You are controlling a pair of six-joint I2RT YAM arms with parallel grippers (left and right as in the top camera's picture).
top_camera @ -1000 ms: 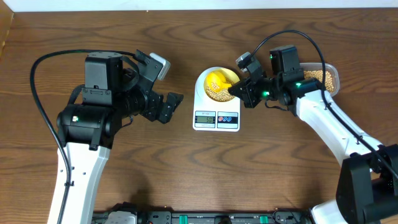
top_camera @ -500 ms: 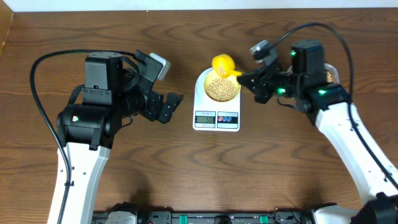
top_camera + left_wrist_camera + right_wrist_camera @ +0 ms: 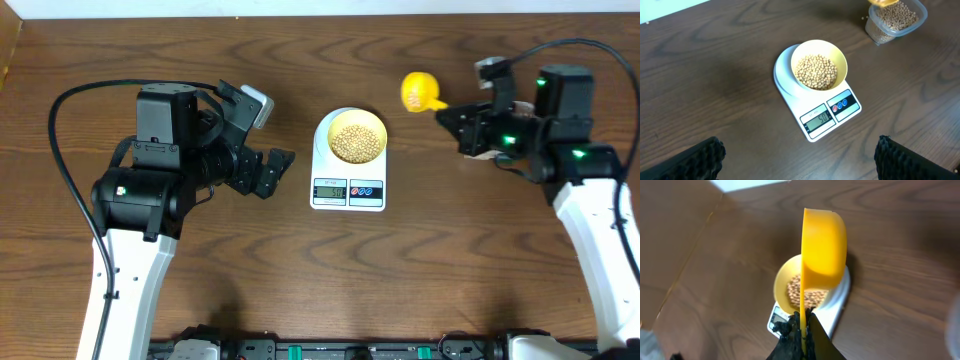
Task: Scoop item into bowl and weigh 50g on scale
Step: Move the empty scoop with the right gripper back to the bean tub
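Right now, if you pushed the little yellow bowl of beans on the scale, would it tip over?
Probably not: the bowl is low and wide, and the soybeans weigh down its bottom. It may slide instead, since the platform of the scale looks smooth. A hard shove could spill the round soybeans, which would likely roll.

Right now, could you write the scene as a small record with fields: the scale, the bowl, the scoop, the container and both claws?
scale: white, mid-table; display seems to read 50
bowl: pale yellow, on the scale's platform, partly filled with beans
scoop: bright yellow, in the air to the right of the scale, gripped by its handle
right claw: shut on the scoop
left claw: open, empty, left of the scale
container: clear, holding beans, to the right of the scale
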